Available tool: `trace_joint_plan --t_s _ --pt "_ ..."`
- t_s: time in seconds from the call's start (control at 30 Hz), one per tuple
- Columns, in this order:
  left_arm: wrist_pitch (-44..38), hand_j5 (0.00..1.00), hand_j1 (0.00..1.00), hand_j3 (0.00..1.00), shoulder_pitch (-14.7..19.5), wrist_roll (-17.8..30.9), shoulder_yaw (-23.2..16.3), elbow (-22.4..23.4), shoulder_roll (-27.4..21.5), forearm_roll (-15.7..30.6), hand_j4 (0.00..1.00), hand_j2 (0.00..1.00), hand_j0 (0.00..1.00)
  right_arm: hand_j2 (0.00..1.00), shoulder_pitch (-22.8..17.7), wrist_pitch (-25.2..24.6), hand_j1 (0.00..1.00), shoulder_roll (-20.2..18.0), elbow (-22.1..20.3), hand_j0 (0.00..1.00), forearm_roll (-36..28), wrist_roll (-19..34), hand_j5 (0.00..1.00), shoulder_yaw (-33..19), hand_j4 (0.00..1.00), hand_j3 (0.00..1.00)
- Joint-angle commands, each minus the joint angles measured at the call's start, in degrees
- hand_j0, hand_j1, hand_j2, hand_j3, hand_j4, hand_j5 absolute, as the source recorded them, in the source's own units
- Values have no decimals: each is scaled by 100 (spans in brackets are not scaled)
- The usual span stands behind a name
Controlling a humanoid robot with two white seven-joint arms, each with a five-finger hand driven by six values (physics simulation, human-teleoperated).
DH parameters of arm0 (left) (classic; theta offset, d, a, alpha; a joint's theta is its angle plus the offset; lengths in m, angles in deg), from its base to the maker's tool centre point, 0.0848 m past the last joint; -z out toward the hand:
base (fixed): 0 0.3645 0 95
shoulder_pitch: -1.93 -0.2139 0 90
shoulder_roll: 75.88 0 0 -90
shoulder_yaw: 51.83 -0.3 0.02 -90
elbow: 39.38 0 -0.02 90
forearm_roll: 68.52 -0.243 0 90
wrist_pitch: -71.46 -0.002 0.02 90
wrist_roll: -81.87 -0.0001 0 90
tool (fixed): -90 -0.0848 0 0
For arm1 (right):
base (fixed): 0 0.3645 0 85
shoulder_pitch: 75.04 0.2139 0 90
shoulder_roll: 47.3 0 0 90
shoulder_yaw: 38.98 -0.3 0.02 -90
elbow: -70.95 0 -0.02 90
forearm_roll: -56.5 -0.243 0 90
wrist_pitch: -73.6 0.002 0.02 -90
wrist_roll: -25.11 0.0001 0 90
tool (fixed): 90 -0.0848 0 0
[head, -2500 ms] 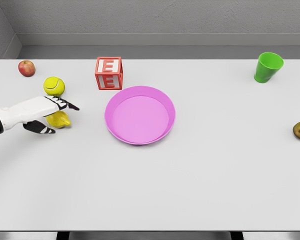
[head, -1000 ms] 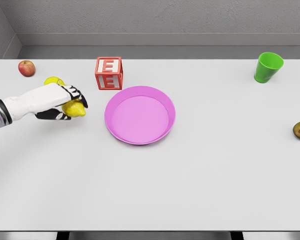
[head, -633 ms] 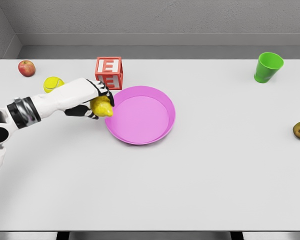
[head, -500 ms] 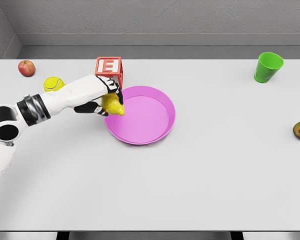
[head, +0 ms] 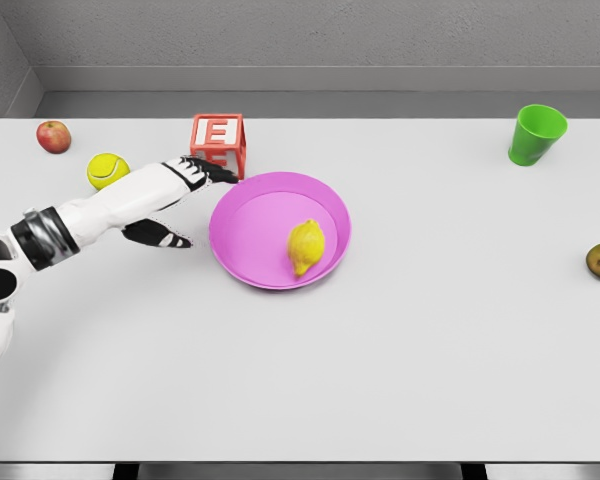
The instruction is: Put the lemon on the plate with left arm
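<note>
Simulated tabletop (head: 300,400), grey walls

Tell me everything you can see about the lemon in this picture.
The lemon is bright yellow, oval, with a small pointed tip toward the viewer and a dull, slightly bumpy skin. It lies on its side inside the pink plate, right of the middle, near the rim. Only the plate touches it; the left hand is open and apart from it, beside the plate.

Letter block (head: 218,143): lower front hidden behind left hand (head: 176,196). Left arm cut off at frame left edge.
</note>
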Motion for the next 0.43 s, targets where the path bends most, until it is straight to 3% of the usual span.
trace_joint_plan --t_s 0.0,0.17,0.23,0.4 --pt "-21 100 100 100 -26 -4 358 59 -291 66 100 100 100 100 0 0 100 0 0 100 -3 -1 100 -1 100 100" --pt "-21 100 100 100 -483 -4 1008 314 -414 83 100 100 100 100 0 0 100 0 0 100 -3 8 100 -1 100 100" --pt "-21 100 100 100 -492 -4 1131 639 -414 83 100 100 100 100 0 0 100 0 0 100 -3 -1 100 8 100 100" --pt "-21 100 100 100 -650 -4 1140 639 -414 154 100 100 100 100 0 0 100 0 0 100 -3 -1 100 -1 100 100"
